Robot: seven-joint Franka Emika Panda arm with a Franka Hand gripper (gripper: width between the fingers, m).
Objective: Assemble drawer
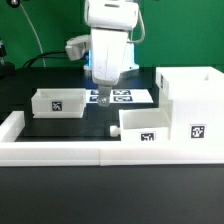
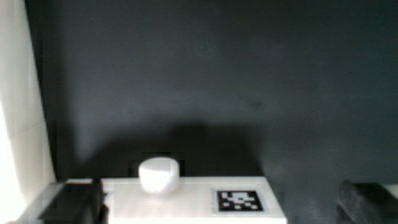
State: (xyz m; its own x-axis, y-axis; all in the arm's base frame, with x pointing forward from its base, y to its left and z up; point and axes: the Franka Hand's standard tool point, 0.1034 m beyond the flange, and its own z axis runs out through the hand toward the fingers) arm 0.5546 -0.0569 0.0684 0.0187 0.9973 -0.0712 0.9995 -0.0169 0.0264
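Table, black, fills the exterior view, and the white arm hangs over it from twelve o'clock. A long low border rail runs along the six o'clock edge and turns up the nine o'clock side.

The drawer casing, tall and boxy, stands at three o'clock, close behind the rail. The first tray sits at nine o'clock of the table's middle, open top up, its tag facing the camera, apart from the rail. The second tray sits at five o'clock, just beside the casing's foot and near the rail; whether they touch cannot be told.

The marker board lies flat at the middle. The gripper is in front of its nine o'clock end.

In the wrist view the dark fingers stand wide apart, released, grasping nothing. Between them shows a white piece with a square tag and a small rounded knob. Which part this is cannot be told.
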